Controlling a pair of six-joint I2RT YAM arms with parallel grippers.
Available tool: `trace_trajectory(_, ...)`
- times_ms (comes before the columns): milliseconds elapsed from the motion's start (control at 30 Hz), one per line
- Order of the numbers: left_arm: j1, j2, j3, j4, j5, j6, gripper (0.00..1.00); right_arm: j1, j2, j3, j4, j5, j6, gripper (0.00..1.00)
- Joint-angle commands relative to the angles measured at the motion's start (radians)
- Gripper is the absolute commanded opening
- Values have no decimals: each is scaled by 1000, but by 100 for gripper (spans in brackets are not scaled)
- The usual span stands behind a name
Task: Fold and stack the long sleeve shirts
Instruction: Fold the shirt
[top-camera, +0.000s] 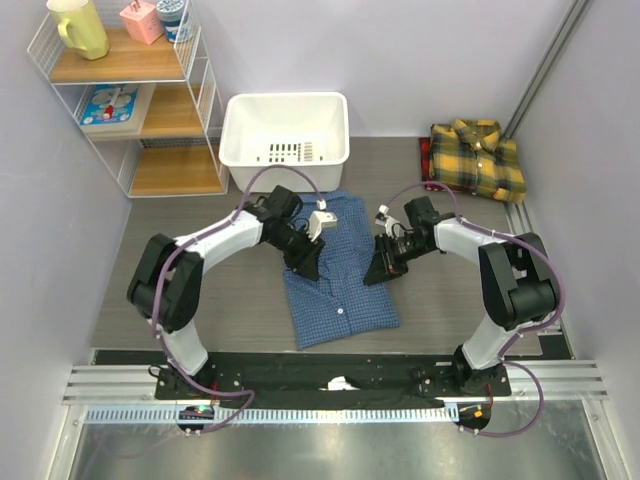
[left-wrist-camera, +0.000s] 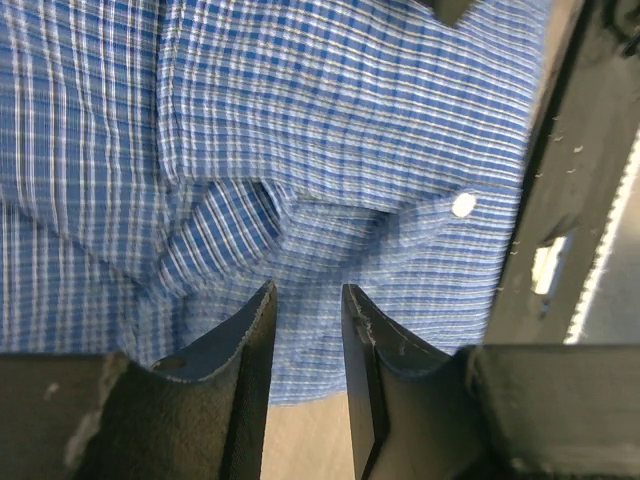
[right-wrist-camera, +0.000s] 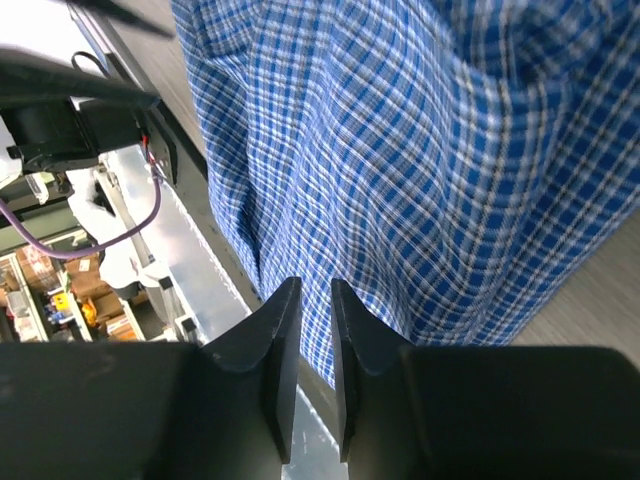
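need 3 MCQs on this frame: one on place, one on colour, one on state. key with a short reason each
1. Where on the table does the yellow plaid shirt lie?
A. near left corner
B. far right corner
C. dead centre

2. What pattern is the shirt at the left claw and the right claw?
A. blue check
B. solid red
C. plain white

3. How does the white bin stand?
A. tipped on its side
B. upright, holding both shirts
C. upright, no shirt in it

Key:
1 B: it sits folded at the back by the right wall.
2 A: the blue shirt fills both wrist views, right at the fingertips.
3 C: the top view looks straight into the bin's bare white inside.
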Motion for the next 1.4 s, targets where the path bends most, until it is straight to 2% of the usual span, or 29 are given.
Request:
trace_trajectory(0,57,-164,-101,116,48,-117,34,18,-46,75,63,-11,-3,23)
trace_trajectory(100,92,-207,-138,119,30,-186,45,72,-40,124,108,11,19,23)
trace_trajectory(133,108,-242,-153,138,27,-252,48,92,-33,138,120,25,23,23)
trace_trajectory(167,112,-264,-170,156,19,-278,55,127,-17,152,126,41,27,23)
trace_trajectory(233,122,-303,-204,192,-28,-333,59,176,-7,186,131,152,4,23)
trace_trajectory(300,138,-351,-209,187,-72,-353,64,259,-7,203,146,282,-38,18)
trace_trajectory(333,167,-365,-207,187,-86,-367,65,285,-7,207,157,382,-56,18)
trace_trajectory(433,252,-426,-206,187,-108,-403,74,386,-5,230,169,497,-118,18)
trace_trajectory(600,304,-475,-190,126,-123,-406,77,501,26,259,157,533,-156,15)
trace_trajectory(700,304,-506,-216,146,-194,-435,81,522,67,273,151,571,-170,13)
trace_trajectory(767,304,-515,-218,152,-218,-446,95,526,96,281,146,617,-184,12)
trace_trajectory(833,304,-534,-217,150,-217,-427,100,526,111,292,145,663,-197,11)
trace_trajectory(933,306,-560,-223,161,-208,-401,100,520,136,313,145,742,-223,11)
trace_trajectory(1067,304,-557,-244,166,-113,-361,100,491,162,357,154,748,-210,10)
trace_trajectory(1100,304,-554,-250,153,-53,-351,100,482,170,365,154,743,-199,10)
trace_trajectory(1200,303,-529,-262,136,83,-274,100,456,191,390,152,740,-194,9)
trace_trajectory(1300,278,-503,-284,120,85,-157,100,437,217,408,155,742,-204,9)
trace_trajectory(1367,245,-471,-281,100,78,-70,89,427,234,414,154,733,-207,10)
